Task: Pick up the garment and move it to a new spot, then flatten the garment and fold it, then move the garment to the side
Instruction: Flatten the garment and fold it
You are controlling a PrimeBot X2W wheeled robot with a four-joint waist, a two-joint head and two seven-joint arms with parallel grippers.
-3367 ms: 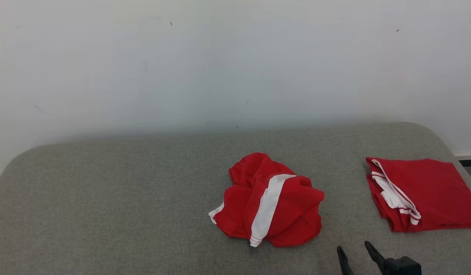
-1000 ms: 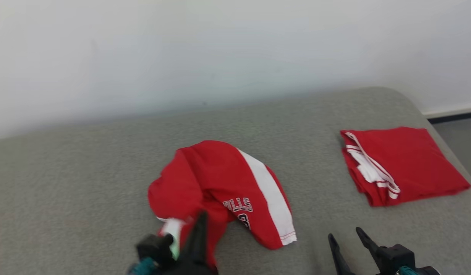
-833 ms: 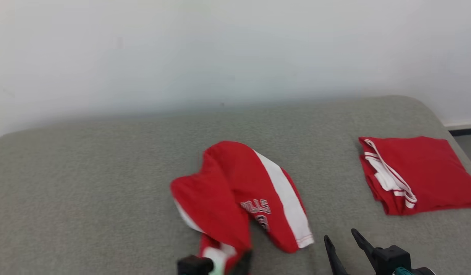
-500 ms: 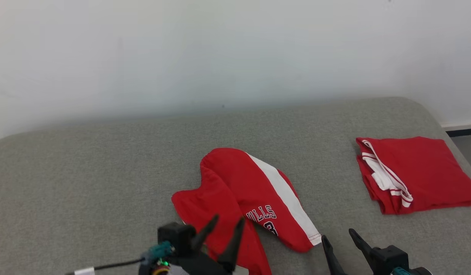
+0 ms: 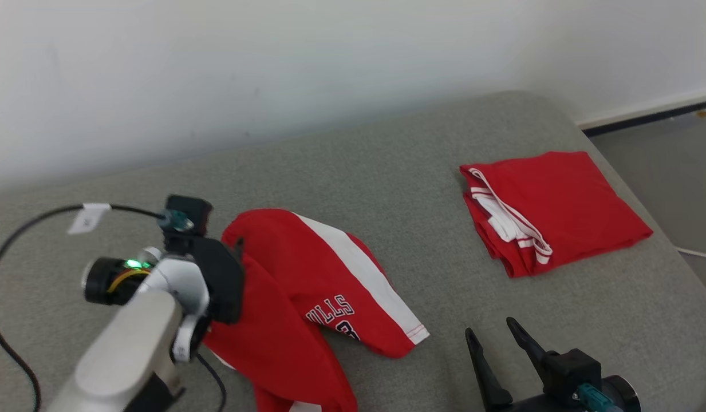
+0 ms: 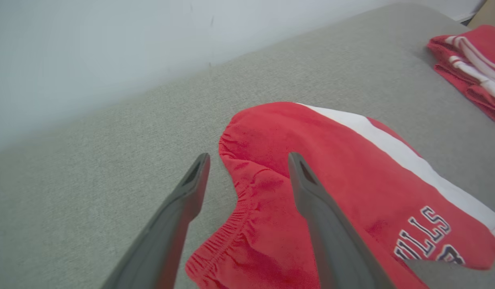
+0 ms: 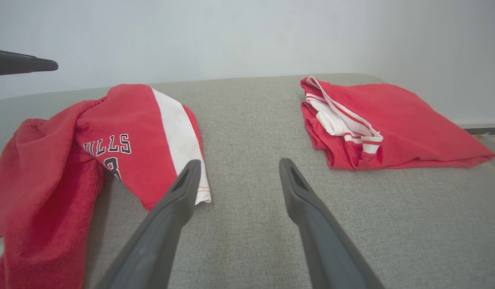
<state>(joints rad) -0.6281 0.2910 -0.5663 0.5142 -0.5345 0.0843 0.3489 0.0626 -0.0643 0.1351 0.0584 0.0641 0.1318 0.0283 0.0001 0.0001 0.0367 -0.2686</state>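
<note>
Place: bare indoor room; home or lab, cannot tell.
Wall: blank white wall, dark skirting at its foot.
Floor: smooth grey floor.
Surface: grey fabric-covered pad with rounded corner, bearing red garment and folded red garment.

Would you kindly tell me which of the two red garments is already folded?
The right-hand garment, a neat rectangle with stacked layers showing at its edge. The lettered garment with the white stripe lies loose and rumpled.

Both arms forward, left fingers and right fingers wide apart, empty.
</note>
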